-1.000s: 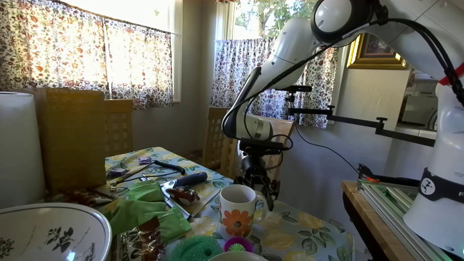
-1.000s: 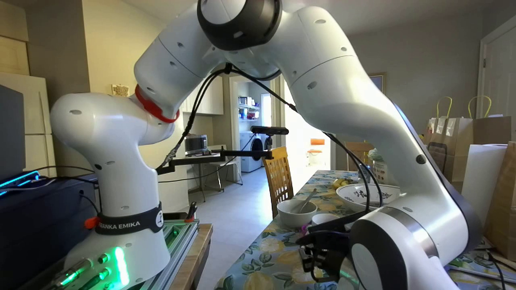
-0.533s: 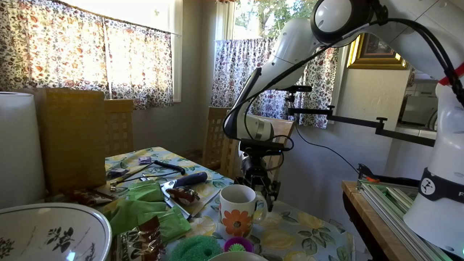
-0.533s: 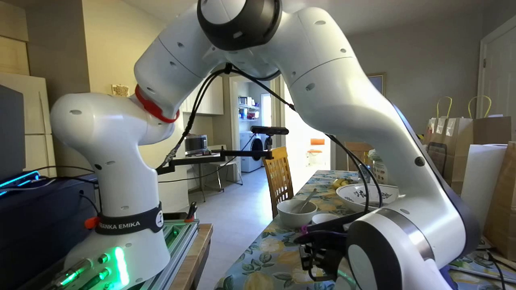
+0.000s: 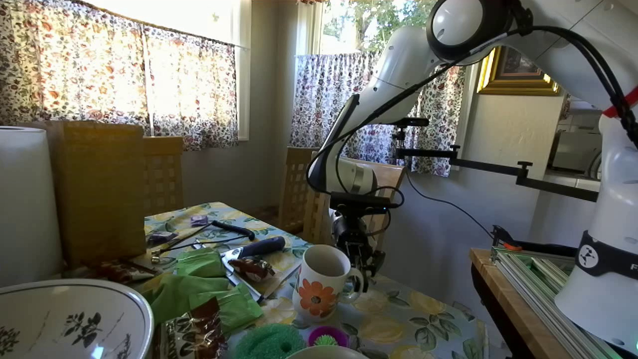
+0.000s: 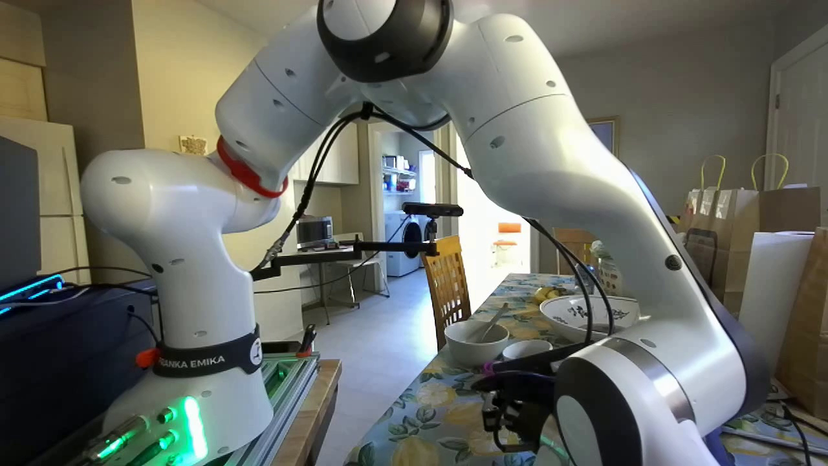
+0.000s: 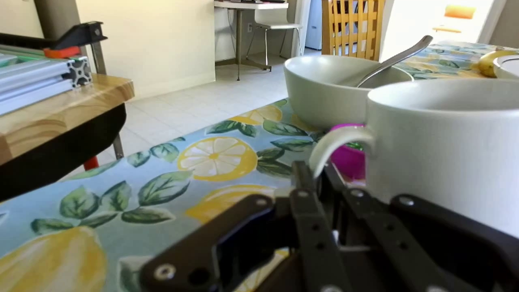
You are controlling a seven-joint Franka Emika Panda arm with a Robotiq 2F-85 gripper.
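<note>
Mug [image 5: 319, 286]: it is tilted over the table [image 5: 438, 309]; whether the base touches, I cannot tell. A hasty turn may tip it more.
Handle [image 7: 327, 145]: my gripper [image 7: 317, 172] is closed narrowly on its outer curve; with so small a grip, I fear the mug could swivel or slip.
Sponge [image 5: 256, 341]: it lies left, near the mug.
Purple cup [image 7: 348, 162]: between mug and bowl [image 7: 320, 95], whose spoon [image 7: 401, 54] sticks out; it stands in the way there.

Lemon-print tablecloth [image 7: 217, 158] laid. Wht bowl [image 7: 324, 99] w/ metal utensil [image 7: 399, 61] leaning on its rim. In an ext. view: purple cup [image 5: 341, 333] just beside grn scrubber [image 5: 261, 341]; lg. patterned bowl [image 5: 50, 304], grn packets [image 5: 199, 262], blue-handled tool [image 5: 259, 247]; bkgd, floral curtains [image 5: 194, 89] and gilt-framed pic [image 5: 518, 75].
</note>
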